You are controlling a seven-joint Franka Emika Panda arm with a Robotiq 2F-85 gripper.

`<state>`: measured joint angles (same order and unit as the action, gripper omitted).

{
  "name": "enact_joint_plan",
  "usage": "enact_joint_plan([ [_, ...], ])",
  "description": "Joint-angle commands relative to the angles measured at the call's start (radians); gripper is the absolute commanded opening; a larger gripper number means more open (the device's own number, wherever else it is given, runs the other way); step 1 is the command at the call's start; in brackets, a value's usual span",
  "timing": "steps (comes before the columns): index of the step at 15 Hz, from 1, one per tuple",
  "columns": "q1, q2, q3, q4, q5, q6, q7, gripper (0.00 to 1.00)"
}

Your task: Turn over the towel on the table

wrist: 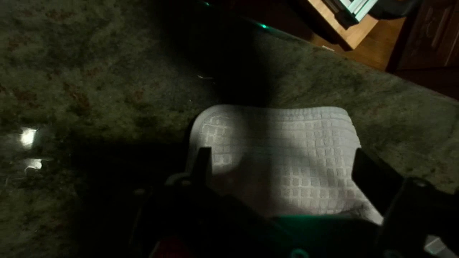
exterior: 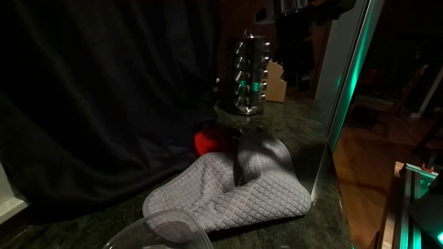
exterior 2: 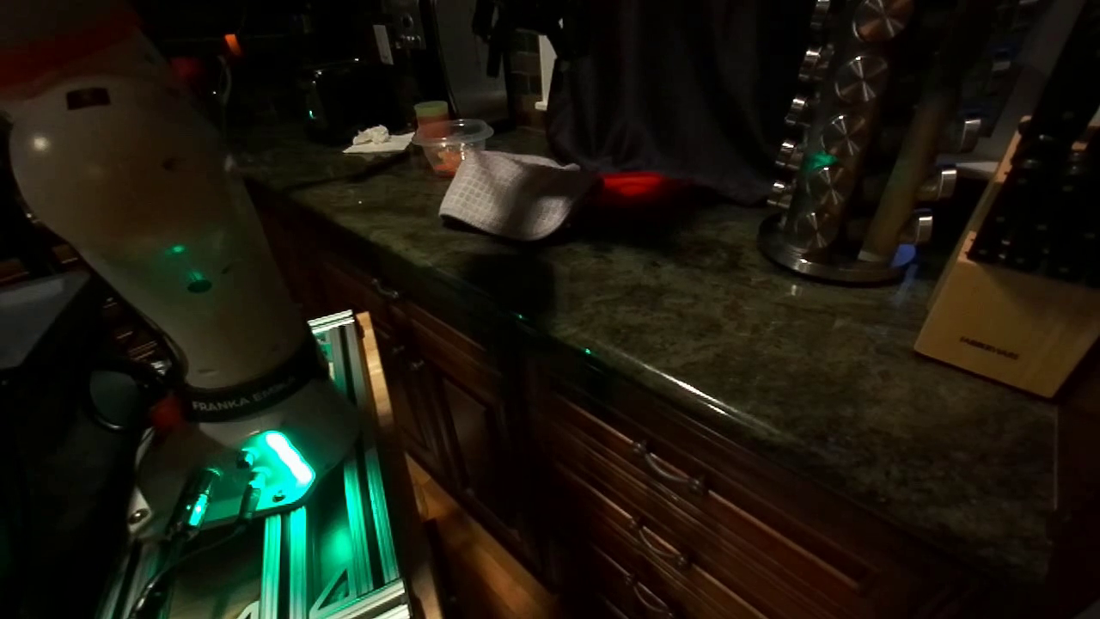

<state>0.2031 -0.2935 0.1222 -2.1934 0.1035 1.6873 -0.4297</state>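
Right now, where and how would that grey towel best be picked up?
I'd pinch the towel by its raised end nearest the spice rack, coming down from above. In an exterior view that end humps up beside a dark crease, so there is probably loose cloth to gather; the wrist view shows the claw open over it.

Waffled cloth towel (exterior: 258, 199), glossy table (exterior 2: 679, 309)

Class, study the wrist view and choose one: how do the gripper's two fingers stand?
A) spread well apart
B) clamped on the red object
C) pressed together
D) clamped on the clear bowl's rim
A: in the wrist view the gripper has its two fingers wide apart, with the waffle-textured towel visible between them.
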Motion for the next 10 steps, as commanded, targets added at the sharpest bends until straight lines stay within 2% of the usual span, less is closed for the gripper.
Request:
enact_joint_plan([
  [1,-0.003,0.024,0.007,0.086,0.031,-0.027,0.112,1.0],
  [3,-0.002,0.039,0.002,0.114,0.043,-0.009,0.114,1.0],
  [4,-0.001,0.012,0.004,0.081,0.023,-0.005,0.095,1.0],
  [10,-0.003,0.033,0.004,0.106,0.03,-0.005,0.098,1.0],
])
